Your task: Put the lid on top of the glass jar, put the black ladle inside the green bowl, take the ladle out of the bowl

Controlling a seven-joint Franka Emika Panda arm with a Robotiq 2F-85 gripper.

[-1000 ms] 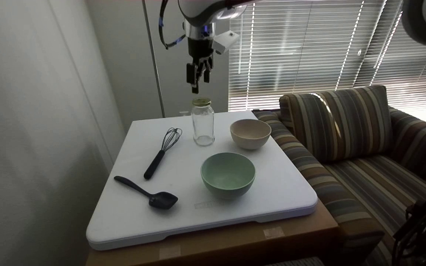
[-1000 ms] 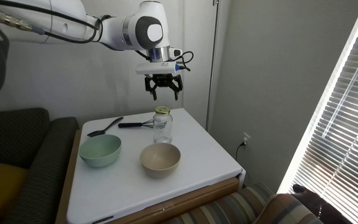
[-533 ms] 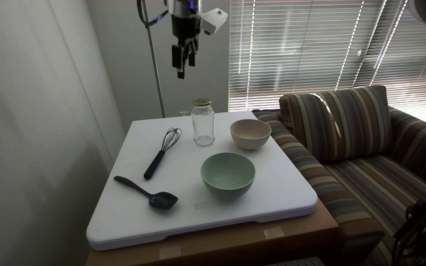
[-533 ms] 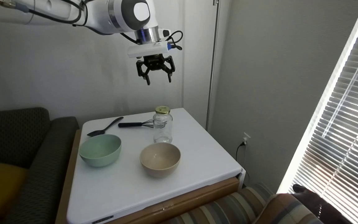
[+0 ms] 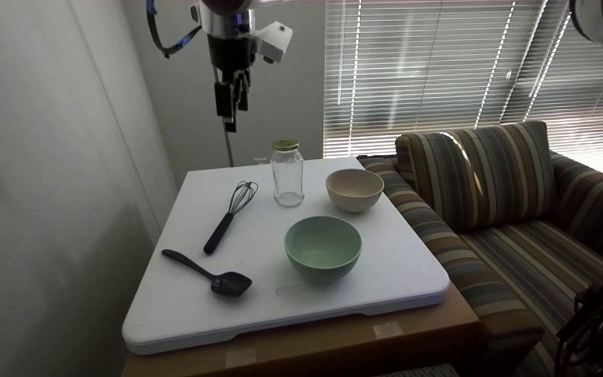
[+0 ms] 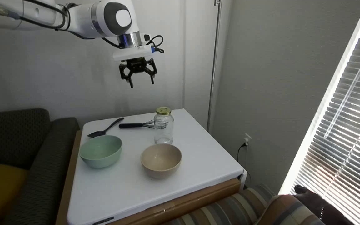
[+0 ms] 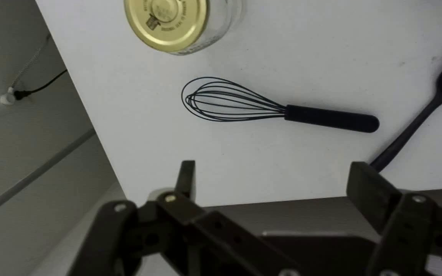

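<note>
The lid [image 5: 285, 144] sits flat over the mouth of the glass jar [image 5: 288, 178], and the jar stands on the white tabletop [image 5: 395, 272]; both keep the places they had a second ago. The hand [image 6: 142, 83] is what differs: then it hung straight over the jar, and now it is off to the left of the jar in both exterior views, above the tabletop. Its jaws are spread wide, with only air between them, well apart from the lid.

The jar is upright, its long axis vertical and its covered mouth facing up. In an exterior view the black ladle [image 5: 222, 283] lies to the left of the jar and in front of it; its long axis runs aslant, the scoop pointing right and forward. The green bowl [image 5: 323, 248] there is in front of the jar and a little to its right. The whisk [image 5: 226, 222] lies between jar and ladle, and the cream bowl [image 5: 355, 191] is near the jar, on its right. All these are unmoved.
</note>
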